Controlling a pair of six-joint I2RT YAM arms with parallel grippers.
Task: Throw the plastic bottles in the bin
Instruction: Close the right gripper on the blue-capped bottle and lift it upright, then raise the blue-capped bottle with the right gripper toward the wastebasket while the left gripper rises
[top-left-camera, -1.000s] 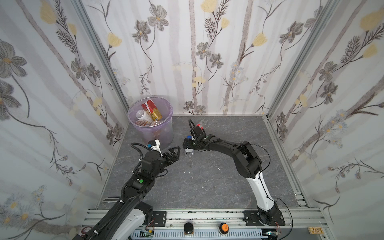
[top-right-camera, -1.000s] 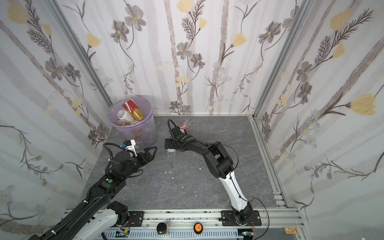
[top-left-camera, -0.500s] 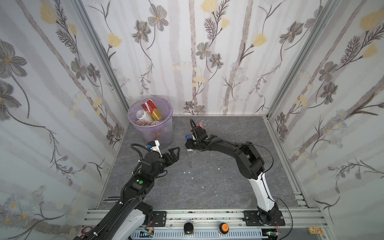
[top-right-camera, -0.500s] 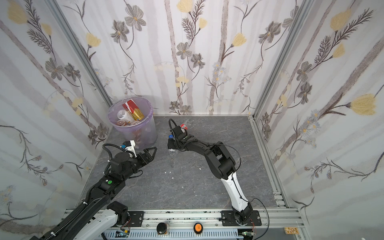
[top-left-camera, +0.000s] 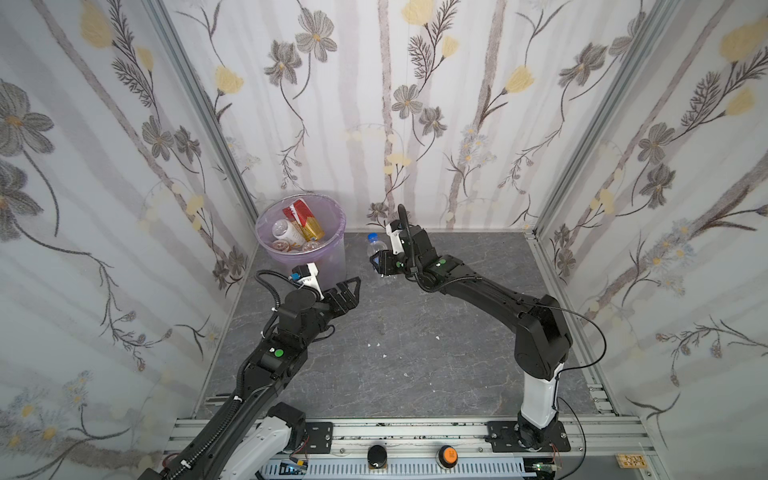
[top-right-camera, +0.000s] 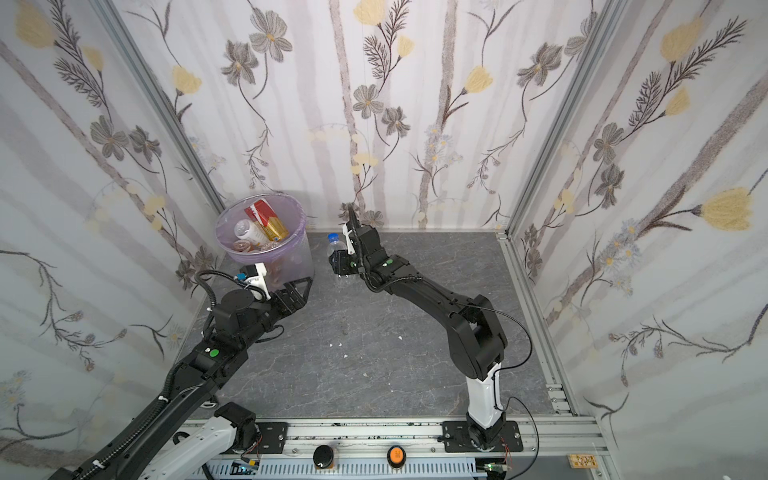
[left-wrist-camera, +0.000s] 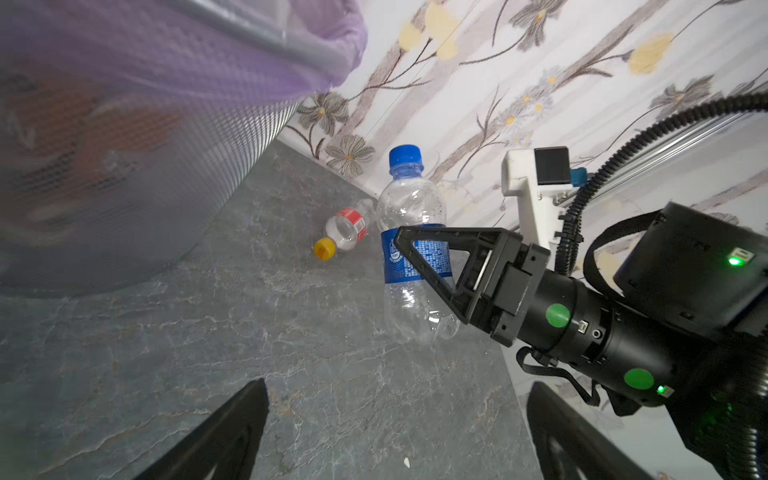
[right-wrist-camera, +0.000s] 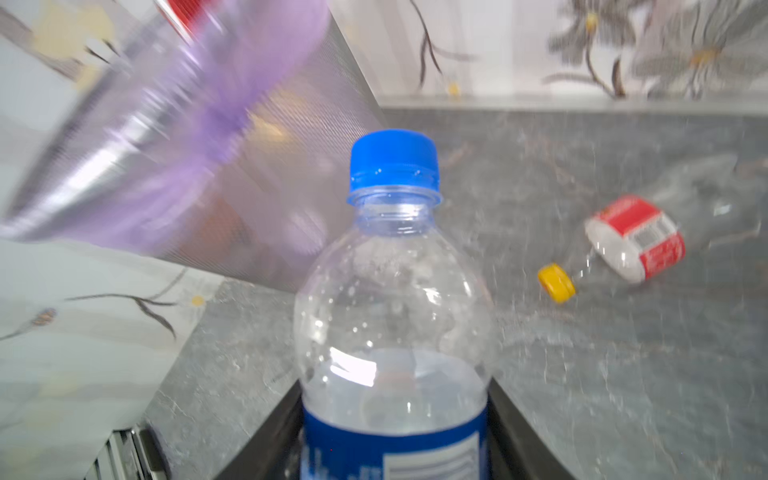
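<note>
A clear plastic bottle (top-left-camera: 375, 248) (top-right-camera: 332, 248) with a blue cap and blue label hangs upright above the grey floor, right of the bin. My right gripper (top-left-camera: 382, 264) (top-right-camera: 339, 264) (right-wrist-camera: 395, 436) is shut on its labelled middle (left-wrist-camera: 411, 208). The round pale purple bin (top-left-camera: 334, 257) (top-right-camera: 301, 257) (left-wrist-camera: 124, 166) (right-wrist-camera: 187, 124) stands in the back left corner and holds several bottles, one red-and-gold (top-left-camera: 305, 216). A second clear bottle (left-wrist-camera: 345, 230) (right-wrist-camera: 636, 241) with a yellow cap and red label lies on the floor beyond. My left gripper (top-left-camera: 347, 291) (top-right-camera: 300, 291) (left-wrist-camera: 395, 436) stands open and empty just in front of the bin.
Flower-patterned walls (top-left-camera: 415, 124) close the back and both sides. An aluminium rail (top-left-camera: 415, 432) with two buttons runs along the front edge. Small white crumbs (top-left-camera: 378, 345) dot the grey floor between the arms.
My right gripper has closed on the blue-capped bottle and lifted it up toward the back wall. The left arm has hardly moved and stays open.
</note>
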